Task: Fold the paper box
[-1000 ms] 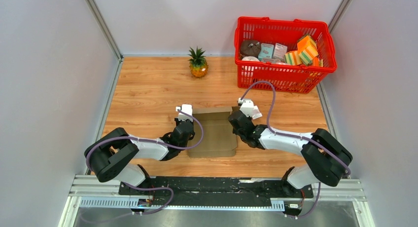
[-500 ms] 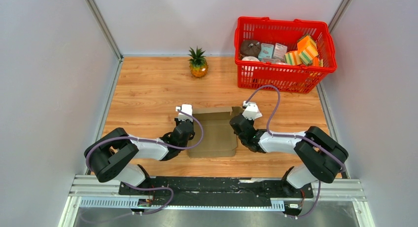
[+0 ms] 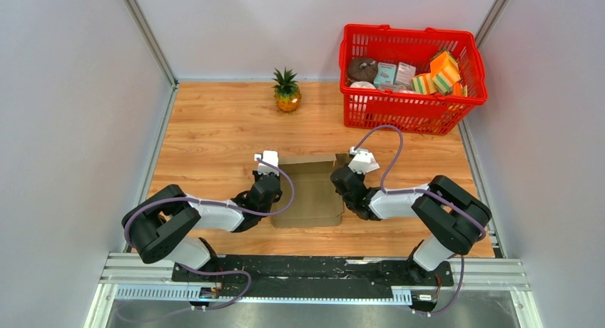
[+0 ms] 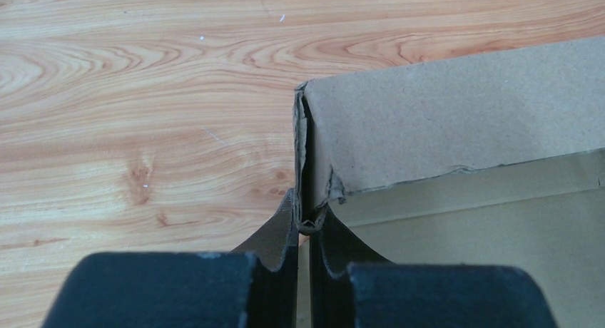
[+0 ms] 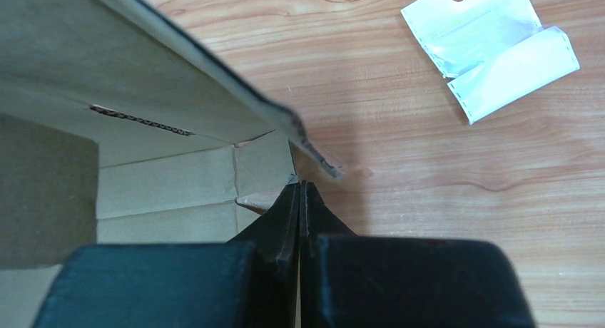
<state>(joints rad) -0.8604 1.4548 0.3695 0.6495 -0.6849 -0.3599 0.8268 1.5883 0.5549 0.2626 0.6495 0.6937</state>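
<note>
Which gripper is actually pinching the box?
The left gripper: a box wall edge sits between its fingers. The right gripper is shut, fingers meeting with no cardboard between.

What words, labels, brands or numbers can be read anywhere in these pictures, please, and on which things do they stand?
No text can be read for certain.
Packages in the red basket: there is print, but it is too small to read.
White tag: faint lines of print, too blurred to read.
Cardboard box: plain, with no print on the faces that show.
</note>
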